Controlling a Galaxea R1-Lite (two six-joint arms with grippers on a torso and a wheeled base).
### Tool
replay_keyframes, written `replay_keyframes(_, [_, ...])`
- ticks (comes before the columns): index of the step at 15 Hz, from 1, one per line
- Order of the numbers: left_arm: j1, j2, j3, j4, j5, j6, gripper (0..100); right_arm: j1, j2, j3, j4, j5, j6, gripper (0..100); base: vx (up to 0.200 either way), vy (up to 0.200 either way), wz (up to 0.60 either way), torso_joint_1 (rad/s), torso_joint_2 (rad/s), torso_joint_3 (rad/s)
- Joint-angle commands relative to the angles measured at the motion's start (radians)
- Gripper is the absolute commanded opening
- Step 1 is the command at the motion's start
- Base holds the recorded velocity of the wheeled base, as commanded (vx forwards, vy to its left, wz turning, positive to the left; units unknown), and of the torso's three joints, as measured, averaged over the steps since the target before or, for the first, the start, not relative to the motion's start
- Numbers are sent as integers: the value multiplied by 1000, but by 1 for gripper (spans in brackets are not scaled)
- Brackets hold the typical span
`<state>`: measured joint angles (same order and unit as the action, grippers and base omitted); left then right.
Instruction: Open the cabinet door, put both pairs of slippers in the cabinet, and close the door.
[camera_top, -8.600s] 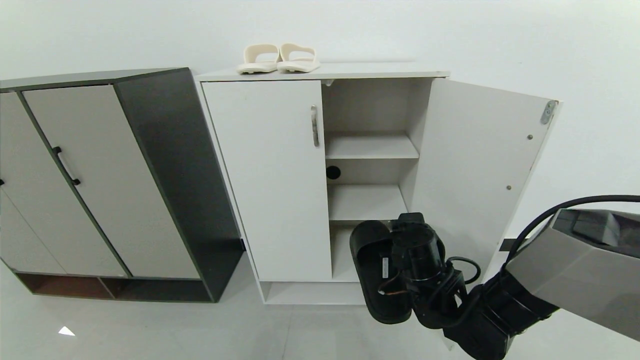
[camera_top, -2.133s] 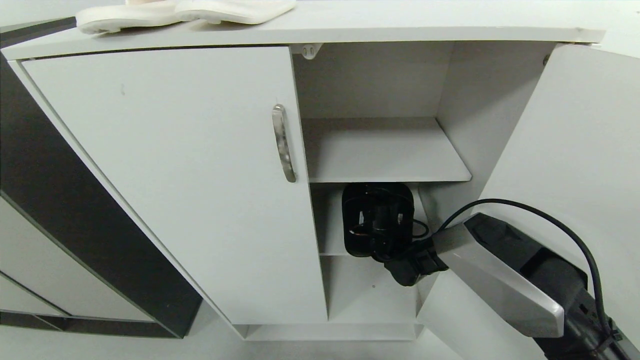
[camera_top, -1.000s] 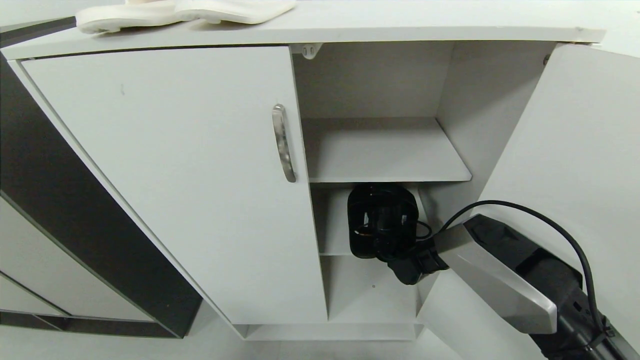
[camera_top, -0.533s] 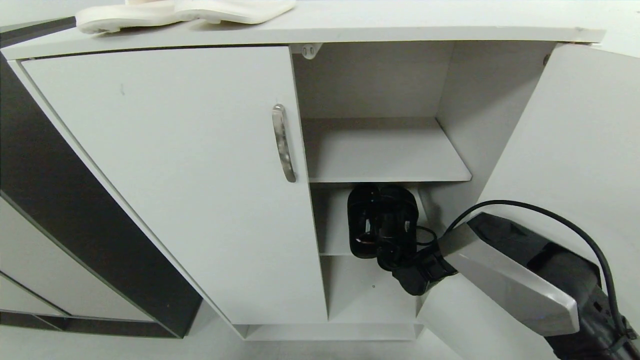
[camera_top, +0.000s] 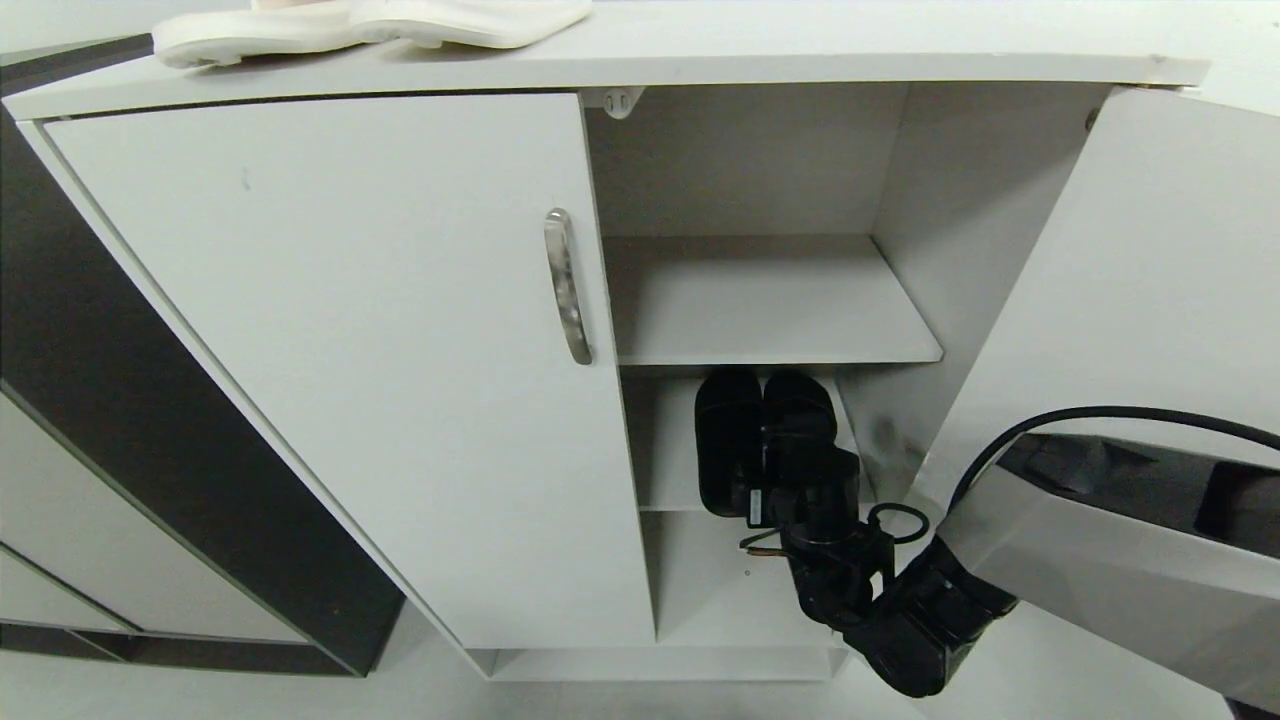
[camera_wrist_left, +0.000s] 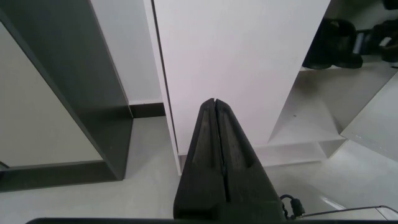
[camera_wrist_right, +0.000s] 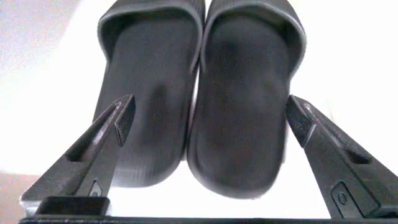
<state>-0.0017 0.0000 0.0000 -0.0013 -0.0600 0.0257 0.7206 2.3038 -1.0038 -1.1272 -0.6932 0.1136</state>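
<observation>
Right wrist view: right gripper (camera_wrist_right: 209, 111) fingers spread, flanking the 2 black slippers (camera_wrist_right: 199, 93) set side by side on the middle shelf (camera_top: 662, 450). Retract straight back, avoiding heel contact. Left gripper (camera_wrist_left: 214, 112) fingers pressed together.

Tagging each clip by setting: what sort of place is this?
Likely a home entryway, or a mock-up of one: a white cabinet with black slippers on its shelf, cream slippers on top, and a dark cabinet beside it.
</observation>
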Motion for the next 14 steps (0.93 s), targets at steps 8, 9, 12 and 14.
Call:
replay_keyframes(8, [0, 2, 0, 0, 0, 0, 0, 25, -47, 44, -13, -2, -5, 100, -75, 0, 0, 1, 0, -2])
replay_keyframes(9, [0, 2, 0, 0, 0, 0, 0, 26, -49, 47, -13, -3, -5, 100, -200, 0, 0, 2, 2, 2])
replay_keyframes(12, [0, 0, 0, 0, 0, 0, 0, 29, -50, 48, -13, -3, -5, 100, -200, 0, 0, -1, 2, 6])
replay_keyframes(14, [0, 2, 0, 0, 0, 0, 0, 45, -49, 62, -13, -5, -5, 100, -200, 0, 0, -2, 0, 5])
